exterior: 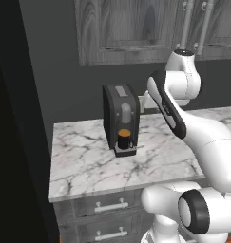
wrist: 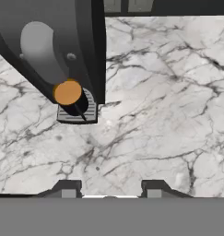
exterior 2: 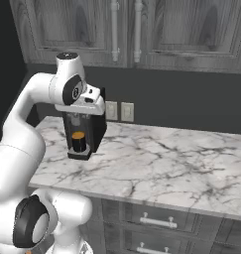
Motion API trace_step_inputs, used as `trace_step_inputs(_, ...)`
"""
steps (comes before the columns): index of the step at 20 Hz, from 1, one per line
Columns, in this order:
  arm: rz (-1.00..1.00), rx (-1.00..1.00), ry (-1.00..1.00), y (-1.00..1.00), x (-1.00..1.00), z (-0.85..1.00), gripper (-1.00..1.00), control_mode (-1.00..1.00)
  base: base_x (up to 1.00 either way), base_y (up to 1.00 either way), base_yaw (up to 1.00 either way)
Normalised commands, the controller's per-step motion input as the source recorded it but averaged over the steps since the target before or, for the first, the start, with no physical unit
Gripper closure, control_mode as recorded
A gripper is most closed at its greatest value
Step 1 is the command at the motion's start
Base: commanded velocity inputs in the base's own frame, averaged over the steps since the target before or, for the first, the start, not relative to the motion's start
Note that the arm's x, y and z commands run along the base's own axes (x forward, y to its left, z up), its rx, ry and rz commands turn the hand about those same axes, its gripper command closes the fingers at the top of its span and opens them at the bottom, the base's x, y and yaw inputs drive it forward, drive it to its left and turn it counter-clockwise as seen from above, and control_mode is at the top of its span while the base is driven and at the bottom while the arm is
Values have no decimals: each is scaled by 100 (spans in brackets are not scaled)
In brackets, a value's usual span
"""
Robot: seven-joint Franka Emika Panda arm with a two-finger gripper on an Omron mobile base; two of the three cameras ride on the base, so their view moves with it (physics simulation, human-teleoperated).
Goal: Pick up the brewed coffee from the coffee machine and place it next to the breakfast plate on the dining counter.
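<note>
A white robot arm is hovering above a marble table (exterior: pixel 88 161) in a rendered kitchen, its hand aimed down at a black coffee machine (exterior: pixel 120 116) standing against the dark back wall. The brewed coffee, a small black mug (exterior: pixel 124 138) topped with an orange-brown disc, is sitting on the machine's ridged drip tray (wrist: pixel 77 112) under the spout. In the hand view the mug (wrist: pixel 70 95) is lying toward ten o'clock, well apart from the gripper (wrist: pixel 108 190), whose two dark fingers (wrist: pixel 67 189) are standing parted with nothing but bare marble between them.

The step in hand appears to be the approach. To do it well, the hand would likely need to travel toward ten o'clock and drop low, coming in level from the open front of the tray, since the machine's overhanging head blocks a descent from straight above. The fingers are looking wide enough to straddle the mug's body; where its handle points cannot be made out from here. A slow, upright lift would be keeping the liquid in. The wall sockets (exterior 2: pixel 118 111) are showing just behind the machine.
</note>
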Motion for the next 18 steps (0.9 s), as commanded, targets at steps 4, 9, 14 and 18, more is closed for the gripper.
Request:
trace_step_inputs(4, 4, 1, -10, 0, -8, -10, -100, -100, 0, 0, 0)
trace_step_inputs(9, 11, 7, -28, 1, -15, -20, -100, -100, 0, 0, 0)
trace_step_inputs(14, 15, 6, -20, 16, -17, -33, -100, -100, 0, 0, 0)
trace_step_inputs(18, 25, 5, -7, 11, -8, -27, -100, -100, 0, 0, 0)
